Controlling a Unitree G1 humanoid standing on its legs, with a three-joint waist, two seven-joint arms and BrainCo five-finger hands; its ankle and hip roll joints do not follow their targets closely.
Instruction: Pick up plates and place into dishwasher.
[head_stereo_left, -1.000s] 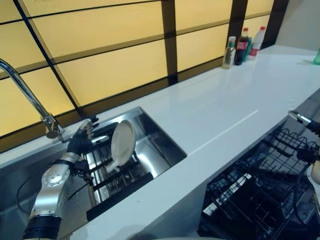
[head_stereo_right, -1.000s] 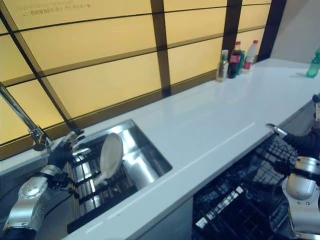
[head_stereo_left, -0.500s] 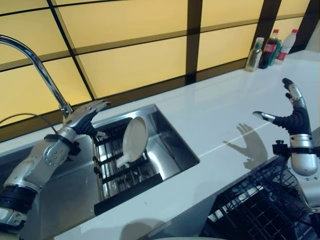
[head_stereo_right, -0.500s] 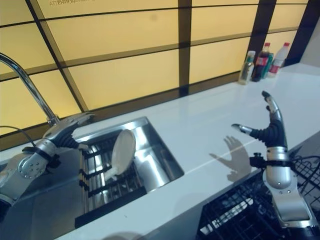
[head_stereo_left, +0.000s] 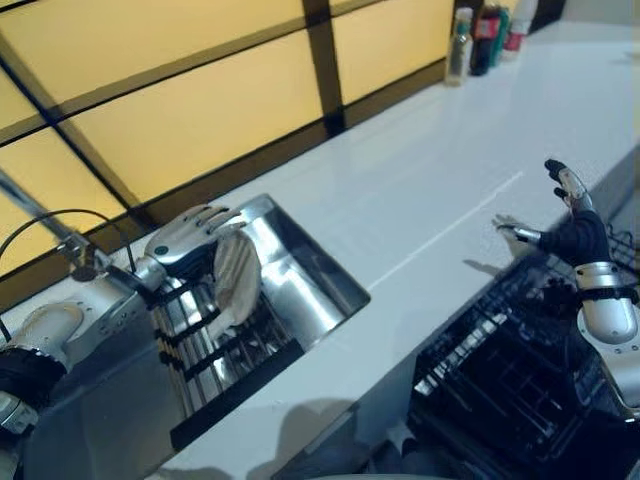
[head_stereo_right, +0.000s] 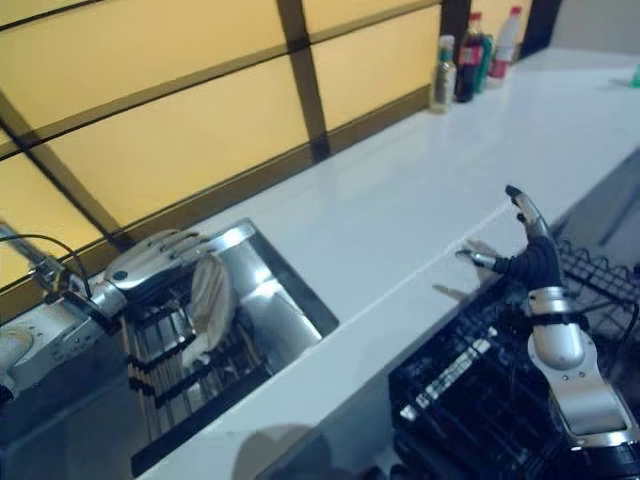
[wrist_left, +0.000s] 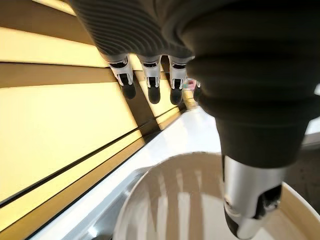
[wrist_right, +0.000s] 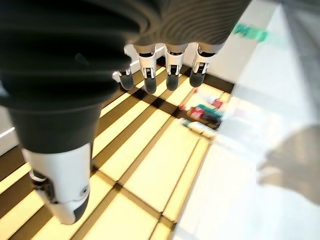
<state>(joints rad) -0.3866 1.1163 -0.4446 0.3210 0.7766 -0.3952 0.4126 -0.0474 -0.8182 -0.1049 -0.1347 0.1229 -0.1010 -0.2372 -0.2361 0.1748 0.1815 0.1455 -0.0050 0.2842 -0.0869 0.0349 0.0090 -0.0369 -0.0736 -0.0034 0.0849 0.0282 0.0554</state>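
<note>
Left hand (head_stereo_left: 190, 243) fingers spread straight, over top rim of plate (head_stereo_left: 236, 279), nothing gripped yet; likely lining up grasp. One plate, on edge in sink (head_stereo_left: 310, 270) rack (head_stereo_left: 215, 350) at counter's (head_stereo_left: 420, 190) left end. Right hand (head_stereo_left: 570, 230) open, empty, above dishwasher rack (head_stereo_left: 500, 380) at counter's front edge. Several bottles (head_stereo_left: 485, 35), far corner.

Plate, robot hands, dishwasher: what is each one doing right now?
plate: standing on edge in the sink rack, not lifted yet.
left hand: open, fingers spread over the plate's top edge.
right hand: open, raised above the counter edge, holding nothing.
dishwasher rack: pulled out, no plates visible in it.
bottles: upright at the counter's far end.
</note>
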